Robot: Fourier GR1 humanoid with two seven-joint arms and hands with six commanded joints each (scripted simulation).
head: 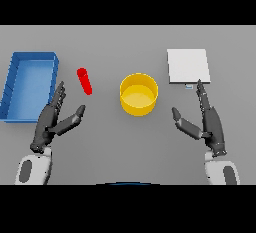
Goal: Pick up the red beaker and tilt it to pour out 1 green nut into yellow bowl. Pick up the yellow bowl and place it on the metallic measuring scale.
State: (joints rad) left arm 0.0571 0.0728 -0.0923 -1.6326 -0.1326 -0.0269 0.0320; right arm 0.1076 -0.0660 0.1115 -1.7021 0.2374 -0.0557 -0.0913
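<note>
The red beaker [84, 81] is a slim red tube on the grey table, left of centre. A yellow bowl [139, 94] sits at the middle of the table, and I see nothing inside it. At the back right lies the metallic measuring scale [188, 66], a flat pale square. My left hand [51, 122] hovers open below and left of the beaker, its fingers pointing toward it without touching. My right hand [210, 122] is open at the right, its fingertips just below the scale's front edge. No green nut is visible.
A blue rectangular bin [15, 79] stands at the far left, beside my left hand. Bare grey table [125, 147] spreads in front of the bowl, between the two hands.
</note>
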